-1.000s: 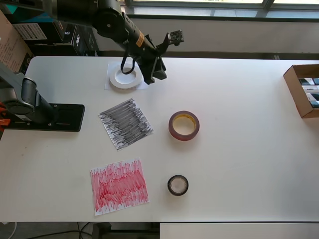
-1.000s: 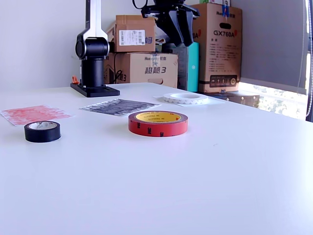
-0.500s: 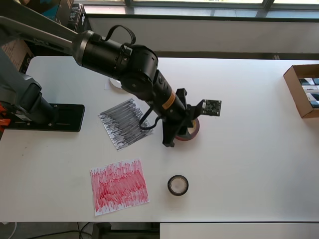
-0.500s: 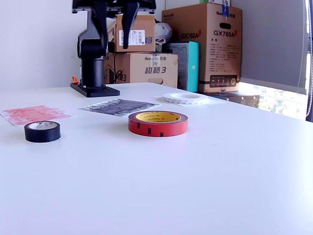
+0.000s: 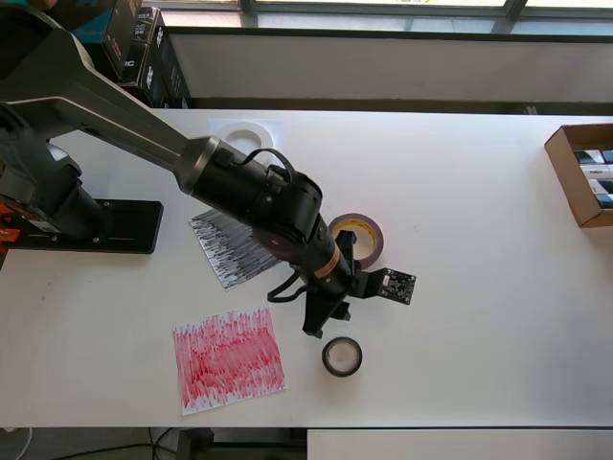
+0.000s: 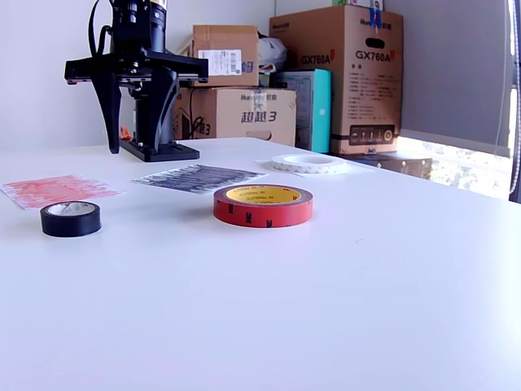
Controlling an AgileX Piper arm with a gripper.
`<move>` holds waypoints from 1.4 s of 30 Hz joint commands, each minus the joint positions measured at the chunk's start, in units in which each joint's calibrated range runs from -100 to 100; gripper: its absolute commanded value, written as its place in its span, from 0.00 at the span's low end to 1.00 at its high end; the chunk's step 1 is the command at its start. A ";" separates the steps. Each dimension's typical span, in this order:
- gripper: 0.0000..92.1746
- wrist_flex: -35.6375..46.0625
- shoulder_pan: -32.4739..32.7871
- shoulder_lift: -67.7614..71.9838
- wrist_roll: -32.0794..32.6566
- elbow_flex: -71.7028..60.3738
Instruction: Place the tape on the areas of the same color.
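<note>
From up top I've got a cardboard box [image 5: 580, 172] at the right edge of the desk [image 5: 479, 287], with a few small packs in it that I can't make out. The tool [image 6: 137, 114] hangs in the air with its fingers part open, nothing between them. Black tape roll [image 5: 342, 356] sits just below it, lower middle of the overhead frame, not touching. Red tape roll [image 5: 359, 238] is beside the arm, mid-frame. White tape roll [image 5: 245, 134] rests on the white sheet [image 6: 358, 169] up top. Black-scribbled sheet [image 5: 235, 251] and red-scribbled sheet [image 5: 228, 358] lie bare at left.
</note>
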 commanded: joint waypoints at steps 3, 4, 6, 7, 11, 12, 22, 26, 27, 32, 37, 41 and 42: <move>0.51 0.95 4.53 -0.28 3.21 0.43; 0.51 1.80 5.08 -0.28 3.45 0.43; 0.51 2.98 6.27 -0.18 4.44 0.34; 0.51 3.15 6.74 -0.18 5.09 0.43; 0.51 4.34 8.40 0.00 6.89 0.52; 0.51 4.51 8.64 0.38 7.30 0.52; 0.51 4.51 9.35 4.77 7.71 -0.29; 0.51 4.51 9.35 5.43 7.71 -0.29; 0.51 4.51 9.35 5.52 7.71 -0.29; 0.51 4.51 9.11 6.36 7.71 -0.29; 0.51 4.60 8.71 6.83 7.71 -0.29; 0.51 4.68 8.40 6.83 7.63 -0.11; 0.51 4.68 8.32 6.74 7.63 -0.11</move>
